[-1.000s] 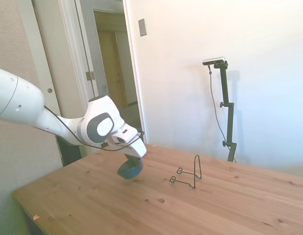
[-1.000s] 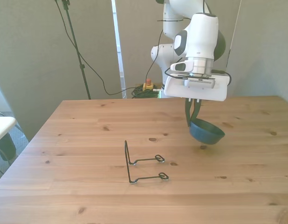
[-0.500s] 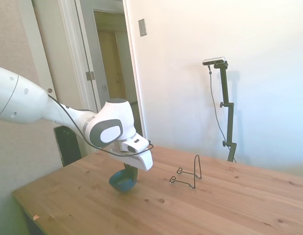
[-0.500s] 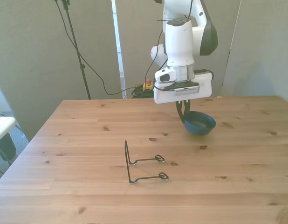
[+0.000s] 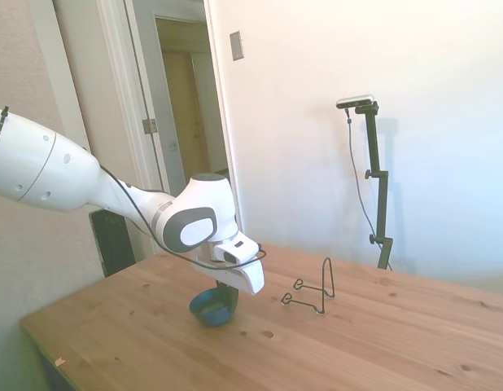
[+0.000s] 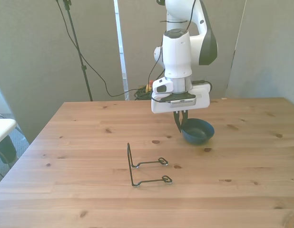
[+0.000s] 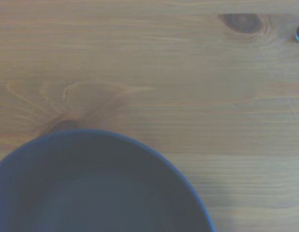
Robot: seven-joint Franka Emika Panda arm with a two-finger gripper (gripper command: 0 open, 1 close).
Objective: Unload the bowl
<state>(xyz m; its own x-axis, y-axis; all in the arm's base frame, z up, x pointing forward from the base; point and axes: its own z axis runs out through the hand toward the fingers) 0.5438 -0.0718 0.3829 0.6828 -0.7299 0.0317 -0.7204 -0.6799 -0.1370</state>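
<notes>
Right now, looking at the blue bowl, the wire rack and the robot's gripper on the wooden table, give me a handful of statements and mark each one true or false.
1. The small round blue bowl sits upright on the wooden table. True.
2. The bowl rests in the thin black wire rack. False: the rack holds nothing, and the bowl stands apart from it, toward the front view's right.
3. The white arm's gripper is down at the bowl's rim. True: its fingers reach the rim on the side toward the front view's left.
4. The bowl is full of food. False: its darker teal inside shows nothing in it in the wrist view.
5. The rack lies flat, knocked over. False: it stands on its two looped feet with its back upright.
</notes>
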